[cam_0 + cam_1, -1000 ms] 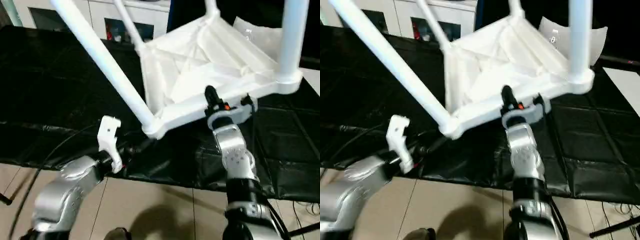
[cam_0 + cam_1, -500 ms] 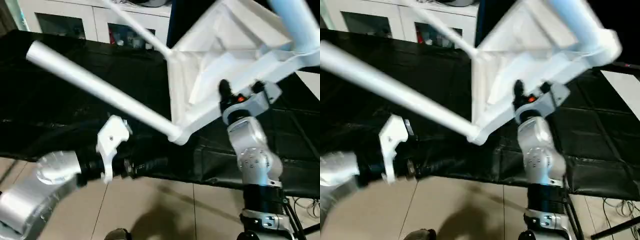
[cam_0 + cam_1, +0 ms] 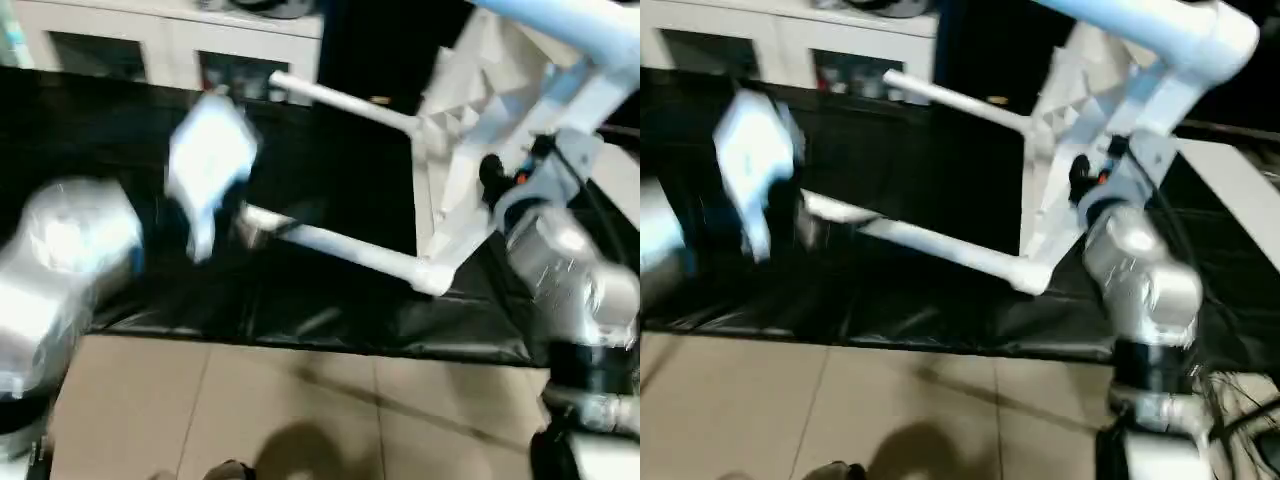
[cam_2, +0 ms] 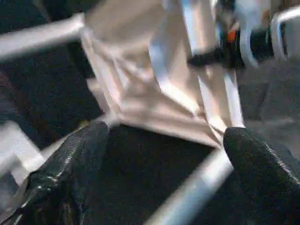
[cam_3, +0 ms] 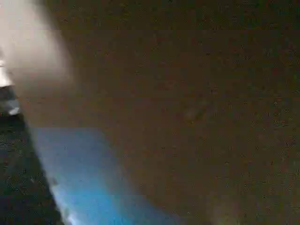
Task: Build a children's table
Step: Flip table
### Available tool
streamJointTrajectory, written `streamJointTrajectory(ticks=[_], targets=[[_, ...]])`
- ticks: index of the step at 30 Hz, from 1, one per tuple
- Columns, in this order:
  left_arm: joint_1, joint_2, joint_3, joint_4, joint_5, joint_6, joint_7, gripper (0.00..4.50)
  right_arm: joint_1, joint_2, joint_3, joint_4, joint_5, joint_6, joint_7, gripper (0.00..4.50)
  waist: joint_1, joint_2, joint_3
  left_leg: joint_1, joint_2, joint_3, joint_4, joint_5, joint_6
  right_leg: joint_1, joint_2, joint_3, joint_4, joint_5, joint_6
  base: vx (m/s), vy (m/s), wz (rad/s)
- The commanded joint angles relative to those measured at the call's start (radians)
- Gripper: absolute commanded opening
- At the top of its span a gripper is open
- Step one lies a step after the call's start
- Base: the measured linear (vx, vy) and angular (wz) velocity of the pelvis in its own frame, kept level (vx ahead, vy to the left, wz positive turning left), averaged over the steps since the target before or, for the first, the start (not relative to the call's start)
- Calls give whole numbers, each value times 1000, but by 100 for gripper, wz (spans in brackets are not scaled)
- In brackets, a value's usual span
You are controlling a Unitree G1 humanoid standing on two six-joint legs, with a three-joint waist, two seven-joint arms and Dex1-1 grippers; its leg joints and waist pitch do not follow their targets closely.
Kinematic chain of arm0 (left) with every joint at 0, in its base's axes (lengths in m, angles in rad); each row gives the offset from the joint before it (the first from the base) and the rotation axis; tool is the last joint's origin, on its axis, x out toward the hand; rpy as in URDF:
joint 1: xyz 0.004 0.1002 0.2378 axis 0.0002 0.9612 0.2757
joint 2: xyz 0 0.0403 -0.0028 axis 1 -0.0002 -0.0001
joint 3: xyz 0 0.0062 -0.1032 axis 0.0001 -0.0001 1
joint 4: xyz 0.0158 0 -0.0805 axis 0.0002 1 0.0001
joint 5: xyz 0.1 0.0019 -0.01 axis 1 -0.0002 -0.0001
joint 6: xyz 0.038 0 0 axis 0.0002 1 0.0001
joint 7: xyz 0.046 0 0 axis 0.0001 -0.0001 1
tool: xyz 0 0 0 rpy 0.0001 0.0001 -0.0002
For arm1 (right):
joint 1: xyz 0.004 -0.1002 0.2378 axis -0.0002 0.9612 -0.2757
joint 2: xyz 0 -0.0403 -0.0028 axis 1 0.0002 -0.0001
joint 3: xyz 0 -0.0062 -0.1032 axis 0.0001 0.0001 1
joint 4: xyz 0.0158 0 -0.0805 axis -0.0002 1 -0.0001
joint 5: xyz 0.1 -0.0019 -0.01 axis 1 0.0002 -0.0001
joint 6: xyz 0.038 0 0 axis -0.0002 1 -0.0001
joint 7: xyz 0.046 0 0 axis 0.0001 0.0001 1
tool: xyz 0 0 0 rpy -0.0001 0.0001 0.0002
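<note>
Since a second ago the children's table (image 3: 470, 150) has swung from lying with its ribbed underside facing up to standing nearly on edge, and my left arm (image 3: 60, 270) has come up from low at the near edge to hang in front of the black mat. My left gripper (image 4: 159, 154) has its two black fingers (image 4: 70, 164) spread wide with nothing between them; in the left wrist view the ribbed underside of the top and two white legs lie beyond the fingertips, not touching them. My right gripper (image 3: 495, 180) sits against the rim of the tabletop, its black finger pressed on the edge just above the near corner socket (image 3: 432, 277), so it appears to clamp that rim, though the blur keeps me from seeing the other finger. From that near socket one leg (image 3: 930, 245) runs out low toward my left over the black mat (image 3: 330, 300), its plain end close to my left wrist housing (image 3: 205, 170). A second leg (image 3: 345, 100) sticks out higher up, also toward my left, and a third (image 3: 1140, 20) crosses the top of the right eye view. Behind the mat stands a white cabinet (image 3: 150, 45) with glass doors, and pale floor tiles (image 3: 300, 410) lie below the mat's near edge.
</note>
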Motion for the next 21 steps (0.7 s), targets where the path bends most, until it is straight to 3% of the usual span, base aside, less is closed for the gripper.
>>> streamJointTrajectory(ticks=[1,5,6,8,11,12,15,17,18,19,20,21], targets=[[-27,12,-20,-3,24,-31,-21,444,-20,-25,-4,25,-9,31,41,196,-5,2,-66,59,42,-32,-73,-451,-180,-15,-45,18,-93,-346,-63,0,0,0],[-111,11,-12,33,49,-79,-15,444,-34,-73,40,78,2,70,139,196,-9,-1,-66,62,42,-29,-66,-448,-172,-18,-44,18,-94,-347,-76,0,0,0],[-143,8,-9,47,56,-107,-22,444,-42,-88,55,103,3,83,160,196,-13,-1,-64,55,42,-33,-69,-441,-174,-13,-43,16,-91,-336,-84,0,0,0],[-177,0,-5,62,66,-127,-15,444,-53,-98,66,125,-17,73,171,196,-13,-4,-66,62,43,-30,-64,-453,-178,-20,-43,17,-91,-332,-86,0,0,0],[-224,-4,-15,98,113,-185,6,444,-64,-97,75,139,-36,65,189,196,-12,-11,-66,60,44,-29,-64,-455,-173,-19,-44,17,-96,-343,-91,0,0,0],[-233,-4,-18,108,126,-199,12,444,-66,-96,78,141,-40,63,194,196,-12,-9,-66,61,45,-30,-63,-452,-173,-19,-45,18,-93,-335,-92,0,0,0],[-280,-5,-51,181,219,-279,51,450,-52,-101,106,130,-64,70,229,265,-12,-11,-68,61,46,-30,-64,-452,-174,-19,-43,18,-92,-322,-90,0,0,0],[-291,4,-71,207,255,-299,59,450,-47,-98,107,128,-66,68,226,271,-13,-8,-67,63,45,-31,-64,-458,-174,-22,-42,17,-92,-322,-93,0,0,0],[-302,20,-103,251,312,-332,68,450,-36,-95,114,124,-74,58,222,271,-14,-13,-70,58,46,-33,-66,-458,-177,-17,-44,15,-91,-321,-96,0,0,0],[-316,38,-143,317,390,-388,87,450,-19,-95,131,117,-100,32,216,302,-12,-15,-69,59,47,-32,-64,-463,-175,-21,-45,16,-95,-330,-90,0,0,0],[-319,40,-148,329,402,-397,92,450,-16,-95,135,116,-106,26,215,307,-11,-13,-69,62,46,-32,-63,-475,-177,-24,-47,17,-95,-349,-83,0,0,0],[-335,37,-167,399,448,-428,124,450,3,-96,165,113,-151,-38,212,309,-9,-9,-71,60,47,-34,-64,-469,-181,-23,-48,17,-95,-336,-86,0,0,0]])
